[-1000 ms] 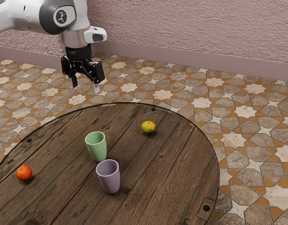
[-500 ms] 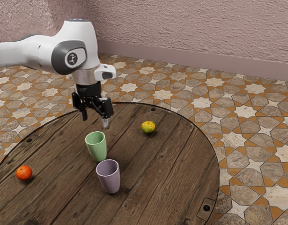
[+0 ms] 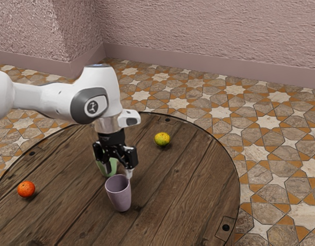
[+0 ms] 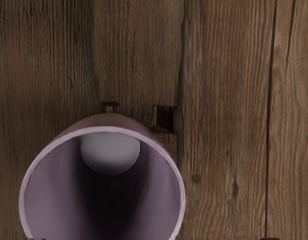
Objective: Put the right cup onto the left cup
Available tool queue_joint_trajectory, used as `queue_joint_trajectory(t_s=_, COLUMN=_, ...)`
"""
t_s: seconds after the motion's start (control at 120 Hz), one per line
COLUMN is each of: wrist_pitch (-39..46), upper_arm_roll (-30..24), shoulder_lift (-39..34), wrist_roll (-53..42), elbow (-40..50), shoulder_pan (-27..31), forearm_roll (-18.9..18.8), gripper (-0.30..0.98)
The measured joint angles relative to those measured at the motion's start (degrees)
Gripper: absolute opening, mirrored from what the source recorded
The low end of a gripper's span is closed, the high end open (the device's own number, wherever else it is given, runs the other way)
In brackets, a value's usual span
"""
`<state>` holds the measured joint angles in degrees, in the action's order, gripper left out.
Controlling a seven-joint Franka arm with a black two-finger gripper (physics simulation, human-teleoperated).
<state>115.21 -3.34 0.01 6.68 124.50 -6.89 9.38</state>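
My claw [image 3: 118, 173] is open wide, its fingers standing well apart with nothing gripped between them, and it hangs pointing down at the rim of the lilac cup [image 3: 119, 193]. I cannot tell whether either finger touches that rim. The lilac cup, the right one, stands upright on the round wooden tabletop [image 3: 183, 189]; my wrist view looks down into its open mouth, to the pale round bottom inside. Near it, on my left side, stands the green cup [image 3: 109, 168], empty of the lilac one and partly hidden behind my claw in the exterior view. The yellow-green fruit [image 3: 162, 139] rests well apart from both cups, toward the far edge in the exterior view, and the orange fruit [image 3: 26, 189] lies toward the exterior view's left. Beyond the tabletop spreads a floor [image 3: 267, 123] of star-patterned tiles.
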Motion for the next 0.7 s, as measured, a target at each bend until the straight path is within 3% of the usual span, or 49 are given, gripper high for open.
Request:
queue_joint_trajectory(t_s=0.467, wrist_pitch=3.33, upper_arm_roll=-1.23, shoulder_lift=1.3, wrist_roll=4.59, elbow=1.01, shoulder_pan=-4.43, forearm_roll=0.88, gripper=0.42)
queue_joint_trajectory(t_s=0.7, wrist_pitch=3.99, upper_arm_roll=-1.16, shoulder_lift=1.82, wrist_roll=5.99, elbow=1.12, shoulder_pan=-3.95, forearm_roll=0.83, gripper=0.4)
